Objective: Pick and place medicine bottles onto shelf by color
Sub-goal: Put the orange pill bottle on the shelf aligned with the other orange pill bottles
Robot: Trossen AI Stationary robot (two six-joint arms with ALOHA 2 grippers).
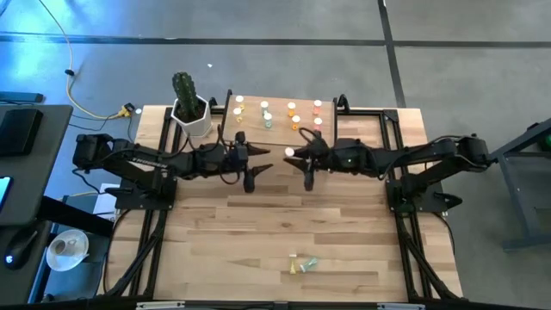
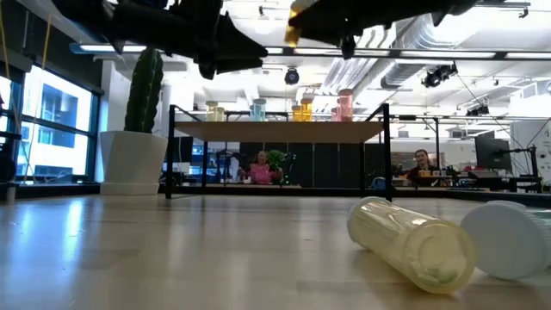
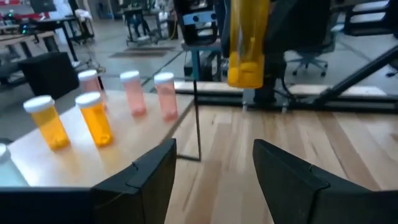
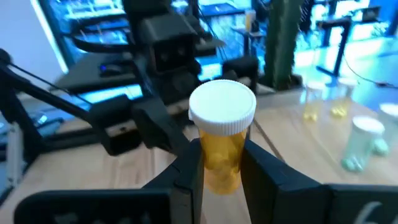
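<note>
My right gripper (image 4: 221, 163) is shut on an orange medicine bottle (image 4: 222, 146) with a white cap, above the table's middle, just in front of the shelf (image 1: 280, 110). The same bottle (image 3: 247, 53) shows in the left wrist view. My left gripper (image 3: 214, 168) stands open and empty beside it, toward the table's left (image 1: 258, 162). On the shelf (image 3: 127, 146) several bottles stand upright: orange ones (image 3: 93, 118) and pink ones (image 3: 165, 96), with yellow and green ones farther along. Two bottles (image 1: 301, 264) lie near the table's front edge; the yellow one (image 2: 413, 243) rests on its side. My right gripper pinches the orange bottle's body (image 4: 221, 171) just below the white cap, one finger (image 4: 189, 171) on each side. The fingers come nearly level from the table's right. The bottle stands upright with its cap up, lifted clear of the table and of the shelf.
A white pot with a cactus (image 1: 189, 108) stands at the shelf's left end. The shelf's thin black legs (image 3: 197, 124) rise from the table in front of my left gripper. People sit in the room far behind the table (image 2: 258, 168).
</note>
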